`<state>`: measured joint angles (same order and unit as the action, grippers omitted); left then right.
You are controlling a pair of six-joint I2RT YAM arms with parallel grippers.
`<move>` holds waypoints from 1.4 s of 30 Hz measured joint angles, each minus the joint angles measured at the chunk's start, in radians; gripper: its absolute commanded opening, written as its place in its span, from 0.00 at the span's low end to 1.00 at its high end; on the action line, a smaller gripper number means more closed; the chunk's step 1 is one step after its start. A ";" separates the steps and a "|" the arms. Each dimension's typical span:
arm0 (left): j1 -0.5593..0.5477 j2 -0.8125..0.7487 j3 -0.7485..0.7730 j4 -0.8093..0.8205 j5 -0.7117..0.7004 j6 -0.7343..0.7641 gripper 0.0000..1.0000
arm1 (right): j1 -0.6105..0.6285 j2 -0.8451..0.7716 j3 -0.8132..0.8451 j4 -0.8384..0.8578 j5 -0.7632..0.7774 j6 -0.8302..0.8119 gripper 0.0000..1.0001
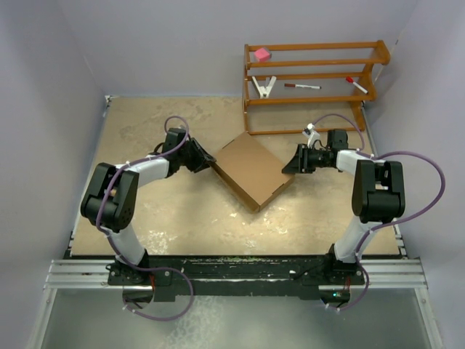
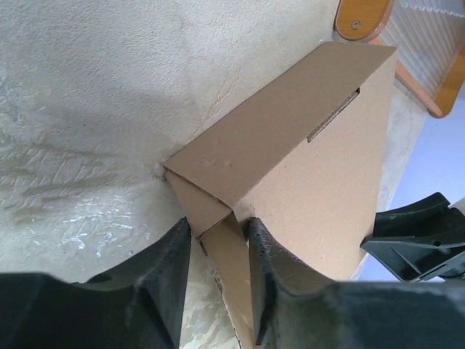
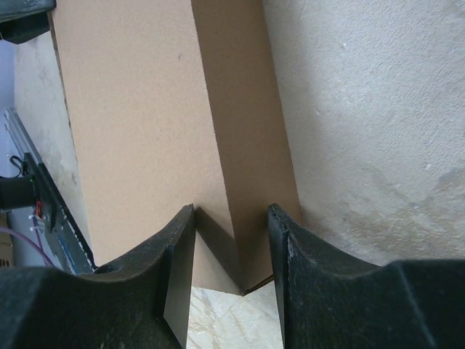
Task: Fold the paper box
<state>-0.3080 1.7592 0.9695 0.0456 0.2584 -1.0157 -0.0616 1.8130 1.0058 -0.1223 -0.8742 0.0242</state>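
Two corners of the paper box point at my grippers. It lies closed at mid-table, turned diamond-wise, its long sides running far-left to near-right. My left gripper and right gripper each straddle a corner, half-open. I cannot tell whether either squeezes.

A robot test lab: plain pale walls box in a worn tabletop. Two cabled arms are bolted to a metal rail at the bottom. A wooden rack stands at upper right.
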 measured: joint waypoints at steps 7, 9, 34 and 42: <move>-0.001 0.000 0.011 0.005 0.014 -0.016 0.14 | 0.003 0.009 0.017 -0.015 0.001 -0.002 0.43; -0.001 0.000 0.012 0.005 0.016 -0.016 0.13 | 0.003 0.010 0.018 -0.017 0.001 -0.002 0.43; -0.051 -0.431 -0.292 0.156 0.091 0.166 0.66 | 0.003 0.012 0.026 -0.030 0.001 -0.010 0.43; -0.444 -0.614 -0.543 0.275 -0.036 -0.026 0.67 | 0.003 0.013 0.026 -0.031 0.001 -0.010 0.43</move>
<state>-0.7521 1.1450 0.4267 0.3202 0.2226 -1.0416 -0.0582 1.8259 1.0321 -0.1535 -0.8730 0.0143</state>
